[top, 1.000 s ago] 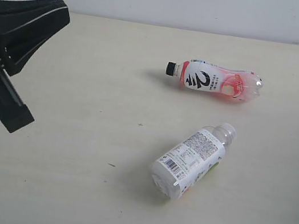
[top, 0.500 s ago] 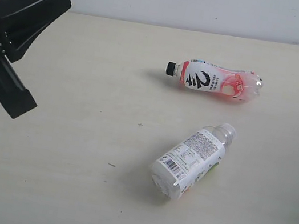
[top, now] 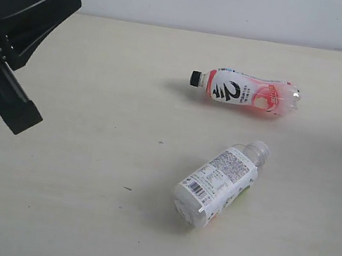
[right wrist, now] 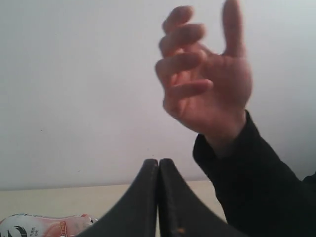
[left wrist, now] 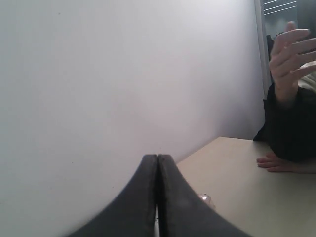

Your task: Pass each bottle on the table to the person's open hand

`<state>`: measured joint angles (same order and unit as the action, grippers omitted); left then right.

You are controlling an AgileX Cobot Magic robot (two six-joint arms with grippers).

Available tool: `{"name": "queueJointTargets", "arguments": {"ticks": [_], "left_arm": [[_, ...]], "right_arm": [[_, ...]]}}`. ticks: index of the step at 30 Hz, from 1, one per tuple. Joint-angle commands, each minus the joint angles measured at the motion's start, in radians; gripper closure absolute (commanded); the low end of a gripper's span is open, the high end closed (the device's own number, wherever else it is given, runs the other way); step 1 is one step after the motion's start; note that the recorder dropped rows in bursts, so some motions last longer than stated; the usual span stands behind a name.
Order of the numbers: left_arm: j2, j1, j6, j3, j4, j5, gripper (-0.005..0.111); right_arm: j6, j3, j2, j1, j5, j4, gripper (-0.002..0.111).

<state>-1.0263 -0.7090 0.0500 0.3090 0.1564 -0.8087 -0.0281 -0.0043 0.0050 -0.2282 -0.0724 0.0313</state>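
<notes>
Two bottles lie on their sides on the table (top: 98, 89). The pink bottle (top: 243, 93) with a black cap and a black "2" is farther back. The white-labelled bottle (top: 217, 183) lies nearer the front. My left arm (top: 25, 16) hangs at the left edge, well apart from both. The left gripper (left wrist: 157, 158) is shut and empty, with a bottle tip (left wrist: 206, 199) showing beside it. My right gripper (right wrist: 158, 161) is shut and empty too, below the person's open hand (right wrist: 207, 84). The pink bottle (right wrist: 44, 224) lies off to its side.
The person's raised hand (left wrist: 291, 59) has a dark sleeve (left wrist: 291, 128), and another hand (left wrist: 276, 163) rests on the tabletop. A pale wall (top: 213, 3) runs behind the table's far edge.
My left arm has shifted slightly up at the left edge. The two bottles have not moved.
</notes>
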Motion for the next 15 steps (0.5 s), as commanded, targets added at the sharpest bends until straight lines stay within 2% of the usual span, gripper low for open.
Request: {"name": "queueJointTargets", "arguments": {"ticks": [1,15], "left_arm": [[0.003,0.002,-0.005,0.008,-0.008,-0.002,0.107],[0.001,0.002,-0.005,0.008,-0.006,0.005,0.107]], "right_arm": [[-0.003,0.004,-0.005,-0.005,0.001,-0.004,0.108],[-0.003,0.004,-0.005,-0.005,0.001,0.0,0.108]]}}
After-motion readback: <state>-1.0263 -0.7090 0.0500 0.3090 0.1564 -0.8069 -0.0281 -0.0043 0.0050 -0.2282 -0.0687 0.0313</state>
